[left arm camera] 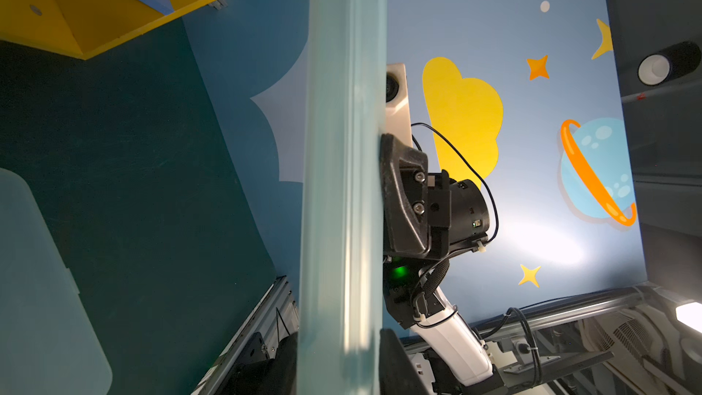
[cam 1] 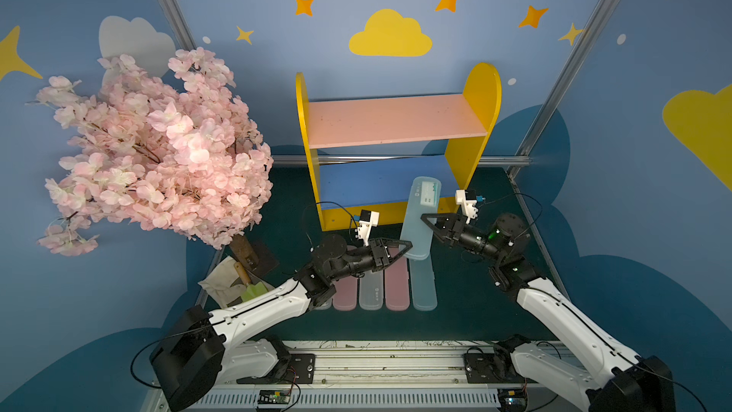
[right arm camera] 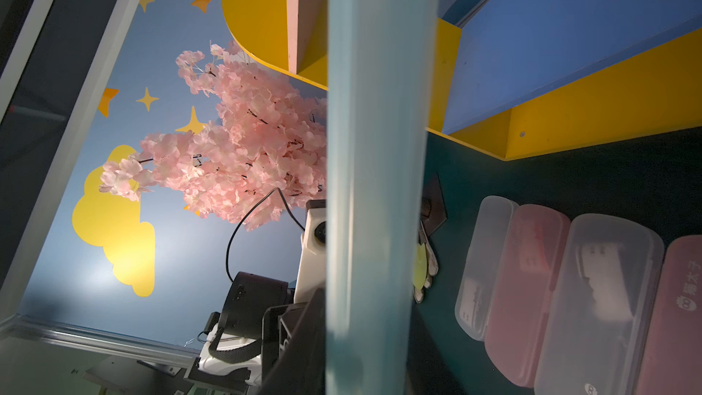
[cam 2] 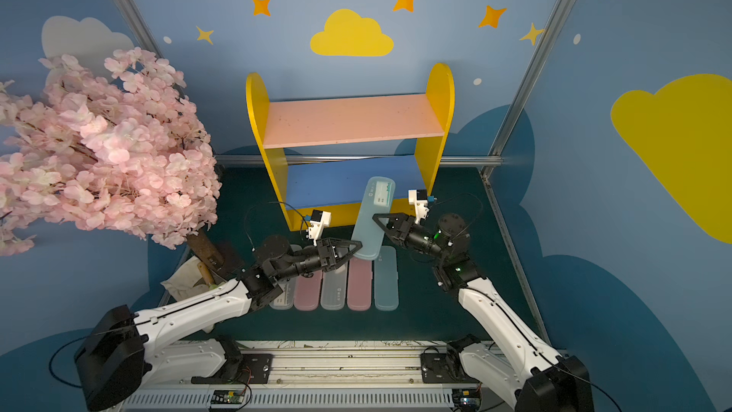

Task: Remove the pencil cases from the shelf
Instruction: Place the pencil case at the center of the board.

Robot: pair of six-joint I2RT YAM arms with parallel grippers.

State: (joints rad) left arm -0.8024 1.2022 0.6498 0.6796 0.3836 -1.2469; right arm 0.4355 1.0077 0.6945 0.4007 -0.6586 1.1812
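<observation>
Pencil case in play: long, slim box of pale teal-blue translucent plastic with rounded ends (cam 1: 414, 227), tilted, far end at 12 o'clock over the front lip of the blue lower board (cam 1: 368, 184) of the small two-tier shelf with yellow round-topped sides and a pink upper board (cam 1: 396, 120), near end at 6 o'clock above the dark green mat (cam 1: 475, 303). Touching that lip or clear of it, cannot tell.

Pinched about midway along its 3 o'clock edge by the right gripper (cam 1: 424, 217), jaws closed hard on the plastic. Met at the 6 o'clock end by the left gripper (cam 1: 406, 247), jaws astride the rounded tip; clamped or slack, cannot tell from any view.

Looks like a hand-over, judging by two tools on one box. Main hazard — a lone mid-edge pinch on slick plastic. Once unsupported at the near end, could pivot about that pinch, slip out and drop. Would land on the row of five more slim translucent cases, frosted white, pink and teal (cam 2: 334, 291), lying side by side just beneath, and knock them askew. Second hazard — far end catching the board's lip or the yellow side panel at 3 o'clock (cam 1: 467, 160) if swung sideways instead of drawn straight back toward 6 o'clock; enough to wrench the box loose or nudge a probably light shelf. Safer kept level, pulled clear first, then lowered onto bare mat at 3 o'clock of the row.
</observation>
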